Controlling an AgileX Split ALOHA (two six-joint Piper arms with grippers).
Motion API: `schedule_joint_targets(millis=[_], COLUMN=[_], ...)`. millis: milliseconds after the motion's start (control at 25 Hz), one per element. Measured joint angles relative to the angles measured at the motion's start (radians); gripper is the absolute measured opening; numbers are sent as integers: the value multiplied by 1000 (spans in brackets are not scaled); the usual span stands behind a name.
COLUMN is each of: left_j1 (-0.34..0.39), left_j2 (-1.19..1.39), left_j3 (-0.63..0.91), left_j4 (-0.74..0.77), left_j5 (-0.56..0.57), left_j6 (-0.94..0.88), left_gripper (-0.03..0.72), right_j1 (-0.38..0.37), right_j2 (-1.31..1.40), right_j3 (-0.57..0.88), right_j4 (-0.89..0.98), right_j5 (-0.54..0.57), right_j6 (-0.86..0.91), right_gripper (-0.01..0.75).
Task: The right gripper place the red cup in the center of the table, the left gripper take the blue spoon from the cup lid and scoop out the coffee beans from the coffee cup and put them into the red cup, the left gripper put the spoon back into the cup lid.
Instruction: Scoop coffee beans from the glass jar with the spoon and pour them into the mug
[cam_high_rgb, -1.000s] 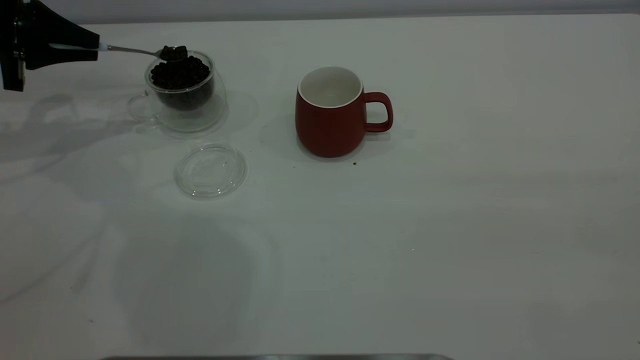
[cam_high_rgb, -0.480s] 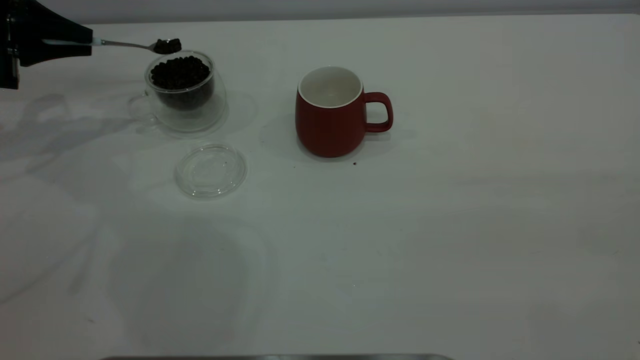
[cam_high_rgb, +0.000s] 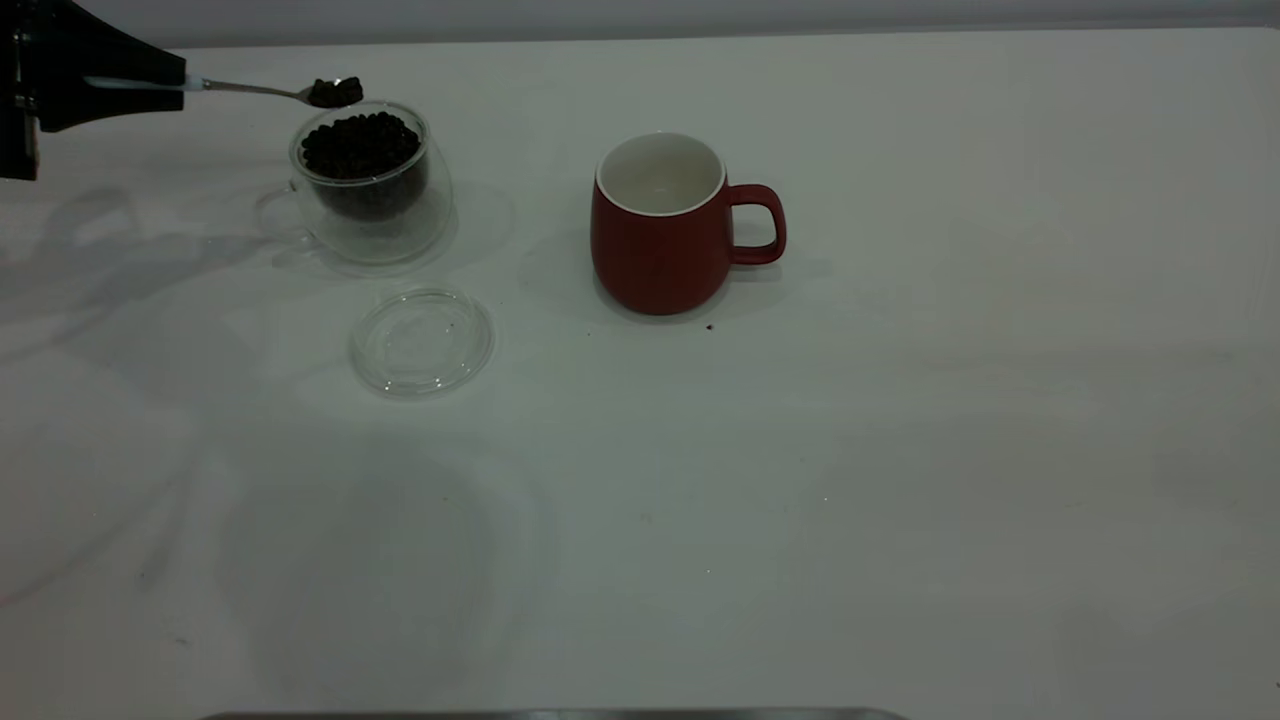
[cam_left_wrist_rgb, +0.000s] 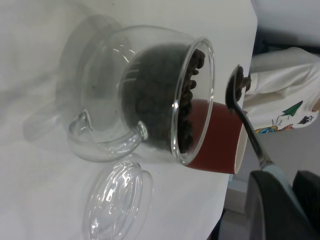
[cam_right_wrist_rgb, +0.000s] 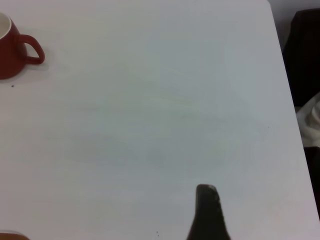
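My left gripper (cam_high_rgb: 183, 81) hangs at the table's far left, shut on the pale handle of the blue spoon (cam_high_rgb: 250, 91). The spoon's bowl carries a small heap of coffee beans (cam_high_rgb: 335, 92) just above the far rim of the glass coffee cup (cam_high_rgb: 370, 190), which is full of beans. The clear cup lid (cam_high_rgb: 421, 341) lies bare on the table (cam_high_rgb: 800, 450) in front of it. The red cup (cam_high_rgb: 660, 245) stands upright and looks empty near the middle, handle to the right. In the left wrist view the spoon (cam_left_wrist_rgb: 245, 120) reaches out past the coffee cup (cam_left_wrist_rgb: 145, 90). The right gripper (cam_right_wrist_rgb: 206, 192) hovers far to the right of the red cup (cam_right_wrist_rgb: 10, 47).
A dark crumb (cam_high_rgb: 709, 326) lies just in front of the red cup. A grey edge (cam_high_rgb: 550, 714) runs along the table's near side. Beyond the table's far edge the left wrist view shows a person's white printed clothing (cam_left_wrist_rgb: 280, 95).
The left gripper has moved the loaded spoon slightly left above the coffee cup. Over the last half second it has barely moved.
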Motion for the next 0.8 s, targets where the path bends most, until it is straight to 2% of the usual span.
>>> schedule_joint_targets(millis=[800], left_j1=[-222], left_j2=[0], left_j3=[0], left_j4=[-96], left_j5=[0], left_j6=[-4], left_gripper=[112], right_j1=[0], right_j2=[0], right_j3=[0], right_j4=[0], right_j5=[0], right_j6=[0], right_gripper=[591])
